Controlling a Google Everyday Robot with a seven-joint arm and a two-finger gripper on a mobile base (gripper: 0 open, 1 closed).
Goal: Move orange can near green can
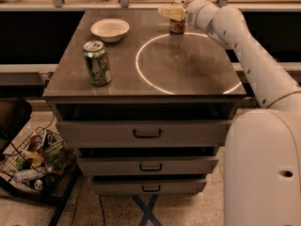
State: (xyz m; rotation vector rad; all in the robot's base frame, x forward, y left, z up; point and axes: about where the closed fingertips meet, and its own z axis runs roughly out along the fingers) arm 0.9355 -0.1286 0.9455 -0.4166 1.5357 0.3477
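The orange can (177, 27) stands upright at the far edge of the table, right of centre, on the rim of a white circle. My gripper (172, 12) is at the can's top and leaves its lid showing. The green can (97, 63) stands upright near the table's front left corner, well apart from the orange can. My arm (244, 46) reaches in from the right side.
A white bowl (110, 29) sits at the back left of the grey table (188, 74). A thin white circle (141, 72) is marked on the top. Drawers (147, 133) are below. A wire basket of clutter (35, 166) stands on the floor at the left.
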